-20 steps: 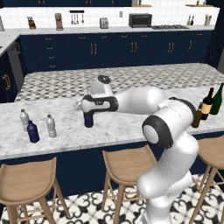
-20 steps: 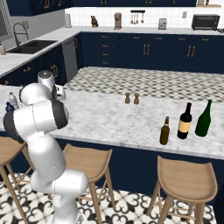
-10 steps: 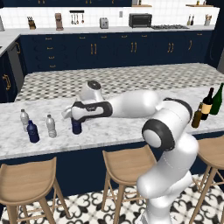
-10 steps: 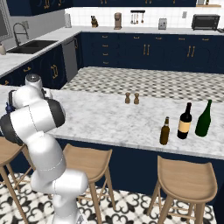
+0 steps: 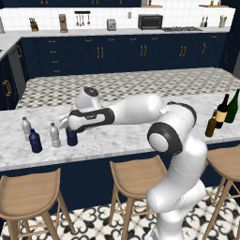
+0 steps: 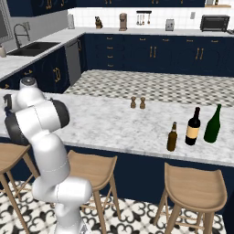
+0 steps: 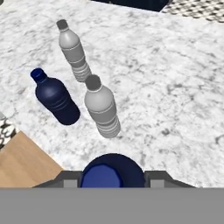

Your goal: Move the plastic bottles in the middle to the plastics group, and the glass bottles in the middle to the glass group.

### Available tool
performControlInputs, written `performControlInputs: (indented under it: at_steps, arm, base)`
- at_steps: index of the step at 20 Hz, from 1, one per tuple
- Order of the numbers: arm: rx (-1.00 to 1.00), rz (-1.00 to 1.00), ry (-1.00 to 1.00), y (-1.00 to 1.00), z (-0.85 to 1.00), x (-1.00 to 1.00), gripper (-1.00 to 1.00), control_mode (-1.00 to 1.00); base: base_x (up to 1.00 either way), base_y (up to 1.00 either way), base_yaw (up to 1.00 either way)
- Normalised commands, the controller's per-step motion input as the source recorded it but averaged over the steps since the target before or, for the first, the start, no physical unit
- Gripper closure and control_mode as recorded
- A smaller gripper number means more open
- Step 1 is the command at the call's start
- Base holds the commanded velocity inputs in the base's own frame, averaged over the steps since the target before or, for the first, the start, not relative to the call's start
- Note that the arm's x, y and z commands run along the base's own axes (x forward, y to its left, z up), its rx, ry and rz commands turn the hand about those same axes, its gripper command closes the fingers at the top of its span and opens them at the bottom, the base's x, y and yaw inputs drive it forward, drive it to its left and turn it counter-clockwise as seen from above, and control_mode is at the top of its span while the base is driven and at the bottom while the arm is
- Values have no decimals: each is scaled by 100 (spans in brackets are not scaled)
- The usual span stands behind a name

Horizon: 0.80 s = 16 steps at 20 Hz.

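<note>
The white arm reaches across to the left end of the white marble island counter (image 5: 122,140), where the two-finger gripper (image 5: 65,125) hangs over a small stubby dark navy blue plastic bottle (image 5: 71,136). In the hand view this bottle (image 7: 109,171) sits between the two dark finger tips (image 7: 70,180), seen from above with its blue cap uppermost; the jaws stand on either side of it and appear clamped on its body. In the left base view its base looks to rest on the marble, though contact cannot be told for certain. Just beside it stands a small clear greyish plastic bottle with a dark grey cap (image 5: 55,135), upright on the counter. Farther left stand a second dark navy blue stubby bottle (image 5: 34,141) and a second clear greyish bottle (image 5: 26,129), both upright and close together; the four bottles form one cluster at this end of the counter. At the far right end, well apart from them, a slim amber-brown glass bottle with a long narrow neck (image 6: 172,137) stands upright just beside a dark wine bottle with a tan label (image 6: 193,127) and a tall bright green wine bottle (image 6: 212,124). Two small brown shakers (image 6: 137,103) stand near the middle of the counter.
</note>
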Motion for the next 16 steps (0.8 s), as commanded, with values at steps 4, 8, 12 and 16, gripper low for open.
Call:
performControlInputs:
  at_steps: [4, 8, 12, 16]
  arm:
    - [0, 5, 0, 21, -2, -1, 100, -100]
    - [0, 1, 0, 0, -21, -1, 100, -100]
    - [0, 0, 0, 0, -28, 0, 100, -100]
    - [0, 1, 0, 0, -22, 0, 100, -100]
  base:
    - [0, 0, 0]
    - [0, 0, 0]
    - [0, 0, 0]
    - [0, 0, 0]
